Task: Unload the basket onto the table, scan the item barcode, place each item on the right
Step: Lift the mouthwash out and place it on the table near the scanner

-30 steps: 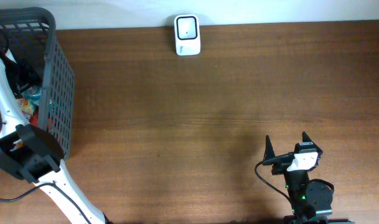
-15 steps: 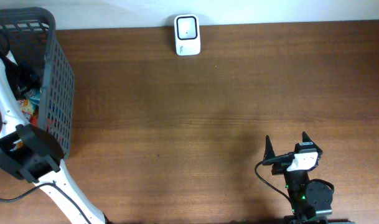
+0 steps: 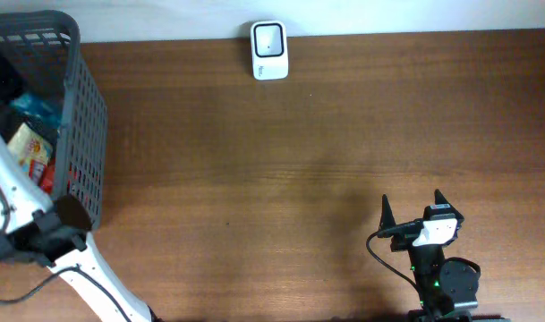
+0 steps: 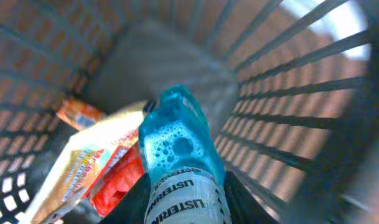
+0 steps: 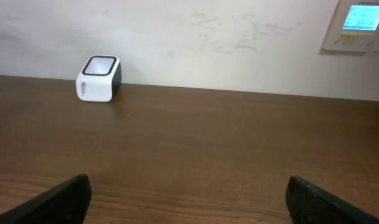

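Observation:
A blue mouthwash bottle (image 4: 177, 149) with a white printed label lies between the black fingers (image 4: 136, 199) of my left gripper (image 4: 186, 202), which press on both of its sides inside the grey basket (image 4: 289, 112). In the overhead view something teal (image 3: 30, 105) shows in the basket (image 3: 84, 116), and the left gripper itself is a dark blur beside it. The white barcode scanner (image 3: 269, 50) stands at the table's far edge and also shows in the right wrist view (image 5: 98, 78). My right gripper (image 3: 411, 207) rests open near the front right, with nothing between its fingers (image 5: 189, 199).
Under the bottle in the basket lie a yellow snack packet (image 4: 83, 162) and a red packet (image 4: 117, 180). The yellow packet (image 3: 26, 143) shows from overhead too. A wall panel (image 5: 357, 25) hangs behind the table.
The left arm has lifted, uncovering the basket's contents from overhead. The right arm has not moved.

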{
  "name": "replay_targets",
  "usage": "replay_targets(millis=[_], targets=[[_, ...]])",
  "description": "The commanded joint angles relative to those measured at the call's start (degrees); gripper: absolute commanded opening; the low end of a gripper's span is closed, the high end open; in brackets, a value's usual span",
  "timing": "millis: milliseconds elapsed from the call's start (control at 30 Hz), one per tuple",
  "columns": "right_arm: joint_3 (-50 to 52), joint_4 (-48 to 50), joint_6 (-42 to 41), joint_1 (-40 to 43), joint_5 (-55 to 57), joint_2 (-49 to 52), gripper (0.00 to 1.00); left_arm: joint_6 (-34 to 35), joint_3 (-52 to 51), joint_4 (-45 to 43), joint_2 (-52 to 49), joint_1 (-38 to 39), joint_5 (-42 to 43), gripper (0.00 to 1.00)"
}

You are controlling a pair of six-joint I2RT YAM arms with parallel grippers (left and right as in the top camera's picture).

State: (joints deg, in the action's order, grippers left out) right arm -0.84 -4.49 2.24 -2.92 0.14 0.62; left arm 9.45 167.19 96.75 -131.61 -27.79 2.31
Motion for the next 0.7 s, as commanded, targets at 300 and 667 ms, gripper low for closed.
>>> replay_targets(millis=[300,667], targets=[[0.5,-0.2,0.3,0.4,0.5,-0.4,0.99,8.2,8.1,-8.0,19.7,7.6,39.1,0.03],[0.5,-0.2,0.3,0.4,0.5,-0.4,0.98,8.3,7.1,-7.1,8.7,42.3,13.7,0.03]])
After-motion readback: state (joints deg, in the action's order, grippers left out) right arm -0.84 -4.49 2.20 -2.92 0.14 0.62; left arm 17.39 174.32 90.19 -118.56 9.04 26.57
